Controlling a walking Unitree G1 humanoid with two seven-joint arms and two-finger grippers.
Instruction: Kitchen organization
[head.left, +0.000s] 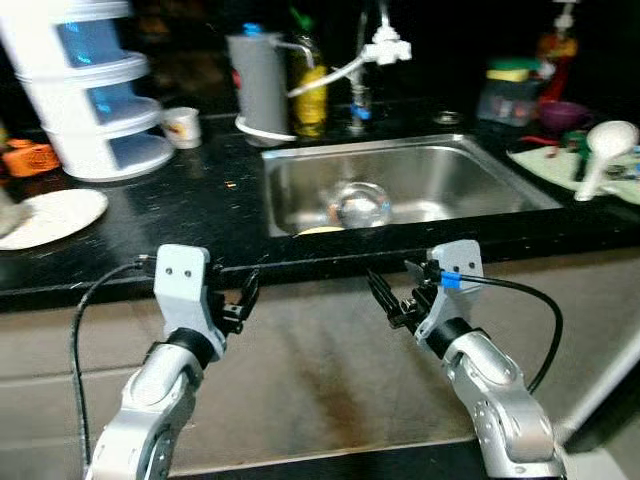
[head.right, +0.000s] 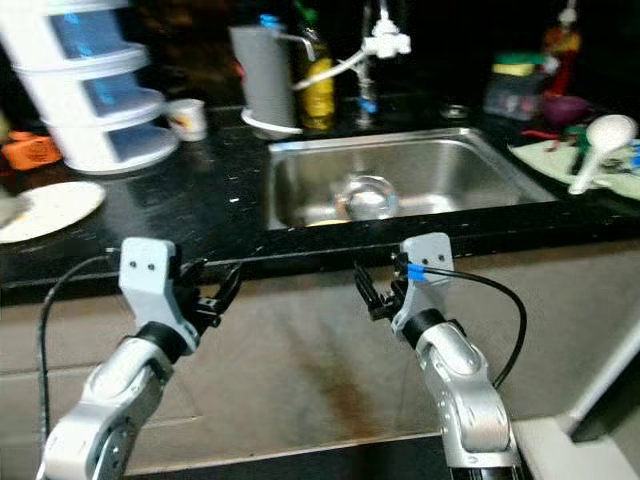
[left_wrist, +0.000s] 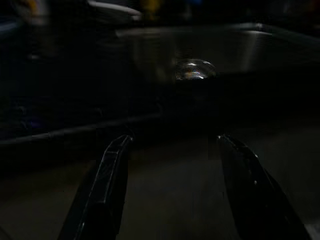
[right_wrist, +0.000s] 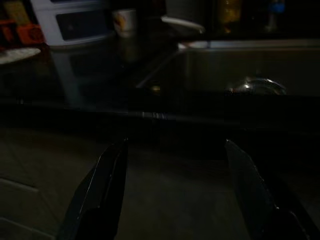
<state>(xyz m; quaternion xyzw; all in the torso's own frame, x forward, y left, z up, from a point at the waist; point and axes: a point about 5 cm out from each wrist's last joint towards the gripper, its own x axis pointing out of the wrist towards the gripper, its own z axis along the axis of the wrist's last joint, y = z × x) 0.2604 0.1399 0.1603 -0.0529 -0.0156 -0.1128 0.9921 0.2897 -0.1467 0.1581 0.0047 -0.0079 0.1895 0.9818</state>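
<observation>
Steel sink (head.left: 480, 180) with a glass bowl (head.left: 360, 203) lies beyond our fingers; our left gripper (head.left: 243, 300) and right gripper (head.left: 385, 297) both gape wide, empty.

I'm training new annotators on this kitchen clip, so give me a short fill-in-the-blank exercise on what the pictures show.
1. The clear glass bowl lies inside the ____.
2. Both the left gripper and the right gripper hover below the countertop edge with fingers ____.
3. The white plate rests on the countertop to the robot's ____ of the sink.

Missing words: sink; open; left
</observation>
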